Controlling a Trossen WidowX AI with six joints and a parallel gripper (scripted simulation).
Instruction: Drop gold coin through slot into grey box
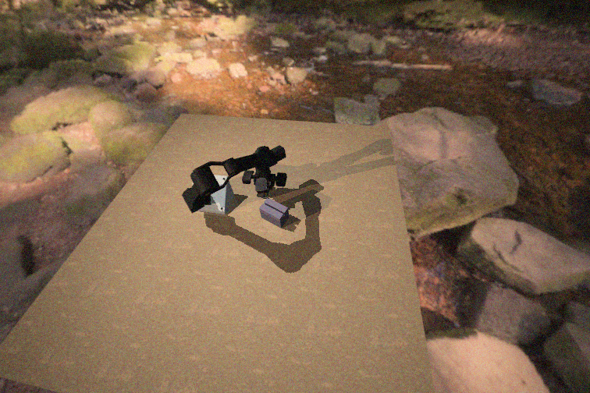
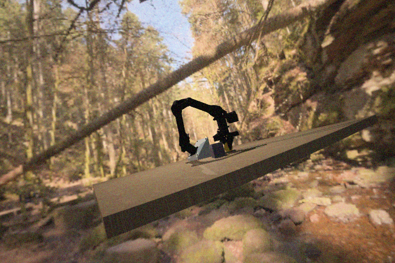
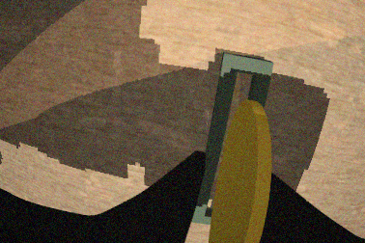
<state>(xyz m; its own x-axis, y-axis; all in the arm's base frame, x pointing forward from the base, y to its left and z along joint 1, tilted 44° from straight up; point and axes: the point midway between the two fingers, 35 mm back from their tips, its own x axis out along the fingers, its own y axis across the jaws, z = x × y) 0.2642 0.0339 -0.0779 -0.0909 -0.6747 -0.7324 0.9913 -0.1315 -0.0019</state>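
The gold coin (image 3: pixel 241 176) (image 2: pixel 226 146) stands on edge in the dark-green holder (image 3: pixel 247 64). In the wrist view, its broad face runs lengthwise between the fingers. My gripper (image 3: pixel 222 165) (image 1: pixel 262 194) (image 2: pixel 228 148) is low around the coin, partly open. A narrow gap shows between the left finger and the coin; the right fingertip is hidden behind the coin, so contact there cannot be seen. The closed grey box (image 1: pixel 274 214) (image 2: pixel 218 150) stands close by, with the dark slot line in its lid seen in the top view. Coin and holder are hidden in the top view.
The table (image 1: pixel 229 312) (image 2: pixel 153 189) bears the arm's pale, sloped base mount (image 1: pixel 222 198) (image 2: pixel 203 152), near the box. The arm arches over from that mount. Shadows of the arm and gripper fall across the holder and around the box.
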